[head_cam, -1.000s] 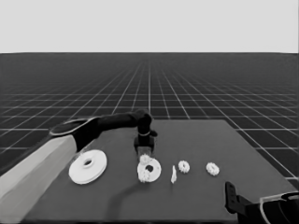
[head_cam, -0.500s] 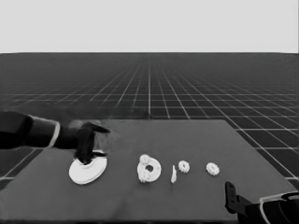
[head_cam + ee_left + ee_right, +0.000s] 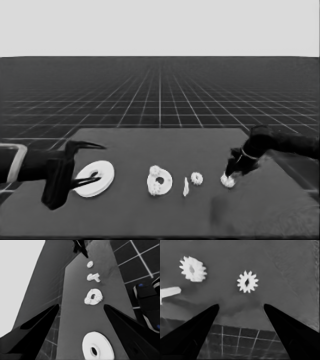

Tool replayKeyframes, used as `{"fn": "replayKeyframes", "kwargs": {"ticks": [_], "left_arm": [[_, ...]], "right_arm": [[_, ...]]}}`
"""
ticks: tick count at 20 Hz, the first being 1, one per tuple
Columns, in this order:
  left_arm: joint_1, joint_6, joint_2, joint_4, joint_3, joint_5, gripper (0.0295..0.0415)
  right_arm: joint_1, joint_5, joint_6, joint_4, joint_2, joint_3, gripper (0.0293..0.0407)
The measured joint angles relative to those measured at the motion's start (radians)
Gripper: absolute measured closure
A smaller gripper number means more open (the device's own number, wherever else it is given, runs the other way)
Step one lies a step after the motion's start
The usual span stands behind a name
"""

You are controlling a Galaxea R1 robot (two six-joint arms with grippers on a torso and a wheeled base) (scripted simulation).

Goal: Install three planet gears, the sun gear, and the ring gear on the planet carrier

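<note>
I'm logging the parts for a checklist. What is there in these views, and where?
Larger round part: one, white, table's left end, under the left claw's fingers, not held.
Smaller round part: one, white, mid-table.
Seated gears: apparently two, white, on the smaller round part.
Thin white piece: one, right of the smaller round part.
Loose gear: one, white, beside the thin white piece.
Far gear: one, white, near the right edge, under the right claw.
Table: one, dark.
Left claw: open, waiting.
Right claw: open, above the far gear.
</note>
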State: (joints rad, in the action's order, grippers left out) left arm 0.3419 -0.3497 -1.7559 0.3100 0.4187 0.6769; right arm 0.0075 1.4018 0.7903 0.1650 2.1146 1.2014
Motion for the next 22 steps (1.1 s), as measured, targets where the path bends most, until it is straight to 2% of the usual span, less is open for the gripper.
{"fn": "replayKeyframes", "kwargs": {"ticks": [2,6,8,9,16,18,22], "left_arm": [[0.0,-0.001,0.001,0.0,-0.001,0.0,0.0326],[0.0,-0.001,0.001,0.0,-0.001,0.0,0.0326],[0.0,-0.001,0.001,0.0,-0.001,0.0,0.0326],[0.0,-0.001,0.001,0.0,-0.001,0.0,0.0326],[0.0,-0.001,0.001,0.0,-0.001,0.0,0.0326],[0.0,-0.001,0.001,0.0,-0.001,0.0,0.0326],[0.0,-0.001,0.001,0.0,-0.001,0.0,0.0326]], "right_arm": [[0.001,0.029,0.018,-0.018,0.062,0.129,0.0315],[0.0,0.043,0.023,-0.026,0.096,0.198,0.0315],[-0.135,-0.054,0.004,0.067,0.136,0.275,0.0315],[-0.165,-0.077,-0.003,0.084,0.15,0.302,0.0315],[-0.201,-0.109,-0.015,0.105,0.173,0.346,0.0315],[-0.201,-0.109,-0.015,0.105,0.173,0.346,0.0386],[-0.201,-0.109,-0.015,0.105,0.173,0.347,0.0388]]}}
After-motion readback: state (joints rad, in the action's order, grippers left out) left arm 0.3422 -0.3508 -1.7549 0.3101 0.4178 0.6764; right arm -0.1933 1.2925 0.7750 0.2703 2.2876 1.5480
